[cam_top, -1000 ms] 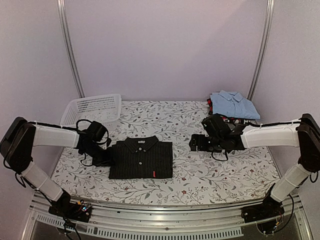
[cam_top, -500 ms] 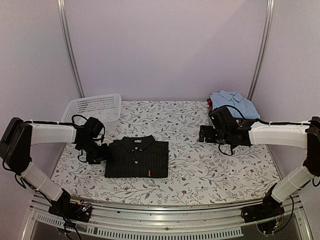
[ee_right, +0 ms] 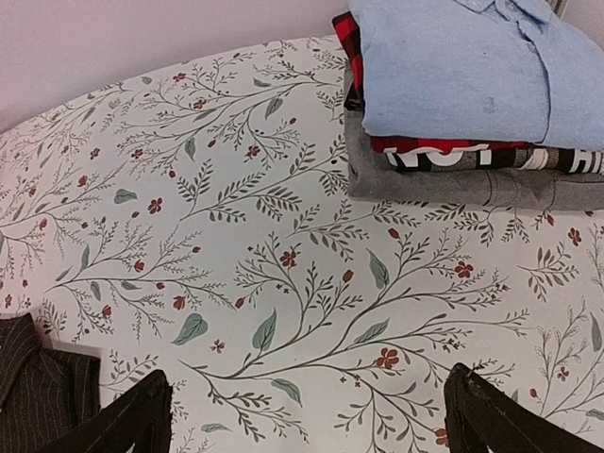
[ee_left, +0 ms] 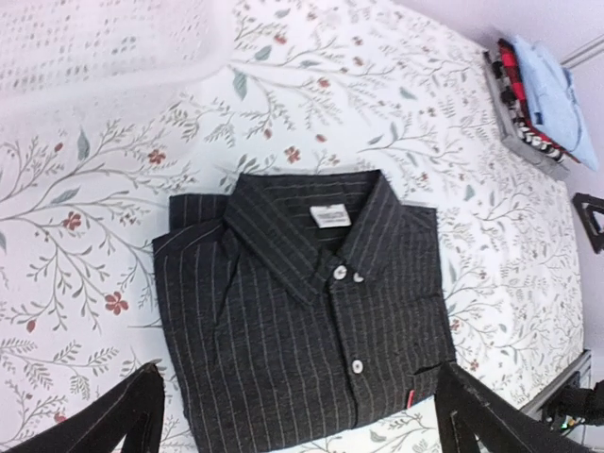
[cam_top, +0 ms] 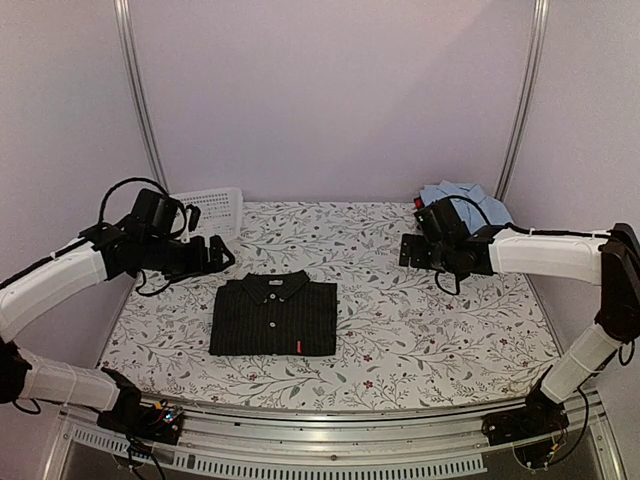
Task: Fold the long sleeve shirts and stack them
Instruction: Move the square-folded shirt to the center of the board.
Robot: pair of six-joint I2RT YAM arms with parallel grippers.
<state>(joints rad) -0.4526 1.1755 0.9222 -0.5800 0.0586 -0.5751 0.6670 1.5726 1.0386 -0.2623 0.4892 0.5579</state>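
The black pinstriped long sleeve shirt point(cam_top: 273, 316) lies folded flat on the floral tablecloth, collar away from the arms, buttons showing point(ee_left: 302, 321). My left gripper point(cam_top: 216, 254) hovers above and behind its left side, open and empty, with the shirt seen below between the fingers point(ee_left: 300, 377). The light blue long sleeve shirt point(cam_top: 462, 192) tops a stack at the back right point(ee_right: 472, 66). My right gripper point(cam_top: 410, 250) hangs open over bare cloth just left of that stack point(ee_right: 307, 377). A corner of the black shirt point(ee_right: 33, 387) shows in the right wrist view.
A white mesh basket point(cam_top: 205, 206) stands at the back left, behind my left arm. Under the blue shirt lie a red plaid garment point(ee_right: 415, 146) and a grey one point(ee_right: 444, 184). Metal frame posts point(cam_top: 140, 100) rise at both back corners.
My left gripper opened, let go of the black shirt's left edge, and rose back toward the basket. The shirt ended slightly further left. My right gripper drew back toward the stack.
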